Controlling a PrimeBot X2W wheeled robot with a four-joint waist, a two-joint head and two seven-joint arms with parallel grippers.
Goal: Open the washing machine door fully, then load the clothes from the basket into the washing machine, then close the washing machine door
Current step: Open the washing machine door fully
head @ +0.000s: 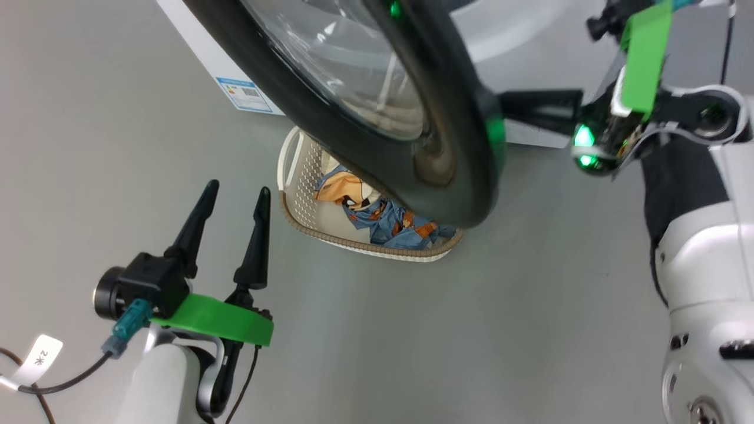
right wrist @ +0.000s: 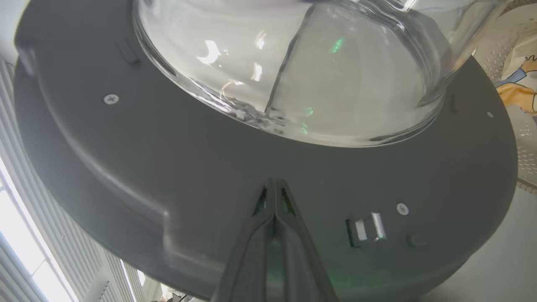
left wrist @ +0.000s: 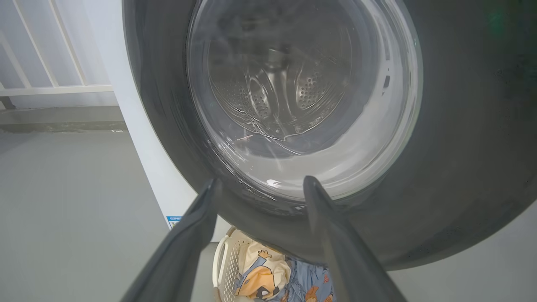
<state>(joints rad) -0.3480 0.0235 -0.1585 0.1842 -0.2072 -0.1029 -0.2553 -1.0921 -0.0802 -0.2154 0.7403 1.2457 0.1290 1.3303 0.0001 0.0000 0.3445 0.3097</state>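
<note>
Large round glossy black washing machine door (head: 459, 153) with the bulging clear glass bowl window (right wrist: 293, 75): dead ahead of the right gripper (right wrist: 275, 182). That gripper's two long dark fingers are pressed together, holding nothing, tips against the dark grey plastic inner frame, just below the bowl. The metal latch tab (right wrist: 367, 228) sits just right of the tips.

Handling call:
- The door is rigid and hinged, and probably has some weight. It should swing as one piece rather than flex.
- The black outer face is glossy, so expect fingers to slip there.
- The bowl is curved glass. Don't load it, a tip would skate off.
- Best contact is the flat grey frame near the latch edge, which looks to be the free edge and so gives leverage.

It looks only part open. From the left gripper (head: 238, 189), the perforated steel drum (left wrist: 277, 96) shows through the glass straight ahead.

The left gripper has its fingers spread wide, empty, and clear of the door.

The small cream-white perforated plastic basket (head: 377, 250) with the brown woven-look rim is beyond its fingertips, low, partly under the door. Inside are the clothes (head: 400, 227), one blue with orange bear prints and one cream with a cartoon figure. They're soft and limp, so pinch a bunched fold from above. The basket looks light and may slide.

The large white boxy washing machine (left wrist: 138, 126) is behind the door, with its blue label at the lower corner.
</note>
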